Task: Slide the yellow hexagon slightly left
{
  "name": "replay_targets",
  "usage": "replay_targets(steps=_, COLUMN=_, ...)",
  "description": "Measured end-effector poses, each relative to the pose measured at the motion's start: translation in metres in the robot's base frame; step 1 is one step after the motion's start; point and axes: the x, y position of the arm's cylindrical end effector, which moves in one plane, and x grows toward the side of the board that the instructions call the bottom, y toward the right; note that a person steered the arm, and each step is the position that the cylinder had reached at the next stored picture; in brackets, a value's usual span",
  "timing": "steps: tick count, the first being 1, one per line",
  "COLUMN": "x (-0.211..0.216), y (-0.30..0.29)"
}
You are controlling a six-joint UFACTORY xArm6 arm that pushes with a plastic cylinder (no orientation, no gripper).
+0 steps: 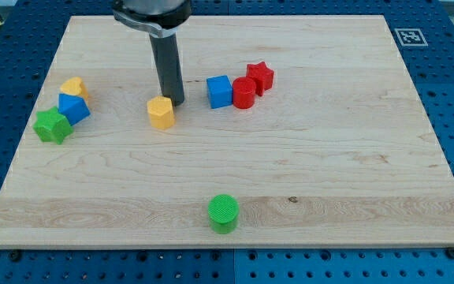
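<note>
The yellow hexagon (161,112) sits on the wooden board (306,173), left of the middle. My tip (175,102) touches or nearly touches its upper right side. The dark rod rises from there to the view's top. To the right of the tip stand a blue cube (220,91), a red cylinder (243,92) and a red star (259,76), close together in a row.
At the view's left a yellow block (75,87), a blue block (74,108) and a green star (52,125) are clustered. A green cylinder (223,213) stands near the bottom edge. A marker tag (409,36) sits on the top right corner.
</note>
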Motion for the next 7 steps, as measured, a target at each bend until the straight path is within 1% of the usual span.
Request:
replay_targets(steps=1, x=0.018, y=-0.013)
replay_targets(steps=2, x=0.038, y=0.002)
replay_targets(steps=3, x=0.068, y=0.022)
replay_targets(steps=4, x=0.075, y=0.019)
replay_targets(steps=5, x=0.058, y=0.016)
replay_targets(steps=6, x=0.05, y=0.011)
replay_targets(steps=7, x=0.051, y=-0.002)
